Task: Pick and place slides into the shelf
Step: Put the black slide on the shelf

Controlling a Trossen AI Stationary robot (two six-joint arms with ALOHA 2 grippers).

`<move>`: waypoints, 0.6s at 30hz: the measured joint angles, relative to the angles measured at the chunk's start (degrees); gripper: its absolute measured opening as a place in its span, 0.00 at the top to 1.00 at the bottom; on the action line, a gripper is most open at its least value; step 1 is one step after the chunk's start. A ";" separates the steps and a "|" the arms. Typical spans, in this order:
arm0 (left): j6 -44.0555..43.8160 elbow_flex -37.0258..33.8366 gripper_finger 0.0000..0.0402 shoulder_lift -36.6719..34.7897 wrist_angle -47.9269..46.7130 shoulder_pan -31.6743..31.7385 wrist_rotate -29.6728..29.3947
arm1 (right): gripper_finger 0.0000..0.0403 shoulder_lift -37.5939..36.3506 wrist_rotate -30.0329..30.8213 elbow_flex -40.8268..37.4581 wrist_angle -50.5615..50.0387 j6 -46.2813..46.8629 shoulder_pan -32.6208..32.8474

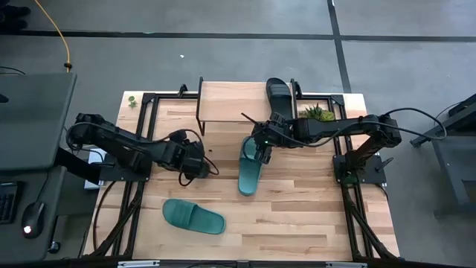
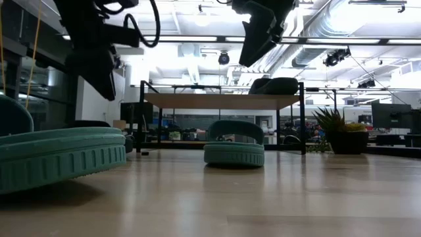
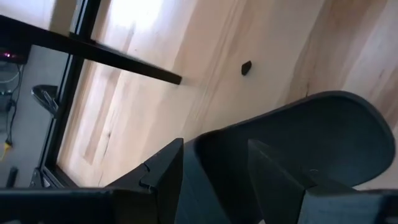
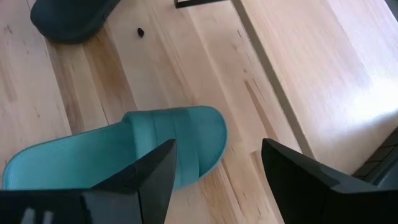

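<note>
One teal slide (image 1: 249, 171) (image 4: 124, 155) lies sole-down mid-table, and my right gripper (image 1: 260, 149) (image 4: 217, 149) hangs open above its strap end. A second teal slide (image 1: 193, 217) (image 2: 59, 158) rests near the table's near edge. A black slide (image 3: 323, 124) (image 4: 68, 18) lies flat on the table under my left gripper (image 1: 197, 162) (image 3: 214, 149). That gripper is open, with a finger showing on either side of the strap. In the low view both grippers hang well above the tabletop. Another black slide (image 1: 278, 92) (image 2: 273, 85) sits on top of the shelf (image 1: 238, 104) (image 2: 220, 101).
A small potted plant (image 1: 316, 112) (image 2: 339, 135) stands at the shelf's right end. A small dark speck (image 3: 246, 67) marks the wood beside the black slide. Black frame rails (image 1: 145, 119) border the tabletop. Bare wood stretches along the near right part (image 1: 312, 216).
</note>
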 joint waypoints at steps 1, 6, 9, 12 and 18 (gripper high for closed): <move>-0.37 0.00 0.59 0.31 0.01 0.01 0.20 | 0.44 0.00 0.00 0.00 -0.03 0.05 0.00; -2.86 0.00 0.59 1.66 -0.17 0.01 3.33 | 0.44 0.00 -0.03 0.00 -0.72 0.27 0.00; -4.48 -0.02 0.59 2.36 -0.21 -0.01 3.41 | 0.44 0.00 -0.11 0.00 -0.79 0.44 0.00; -5.95 -0.07 0.59 3.87 -0.31 0.01 4.22 | 0.44 0.00 -0.15 0.00 -0.80 1.07 0.00; -7.70 -0.07 0.59 8.75 -0.62 0.01 5.30 | 0.44 0.00 -0.15 0.00 -0.90 1.49 0.00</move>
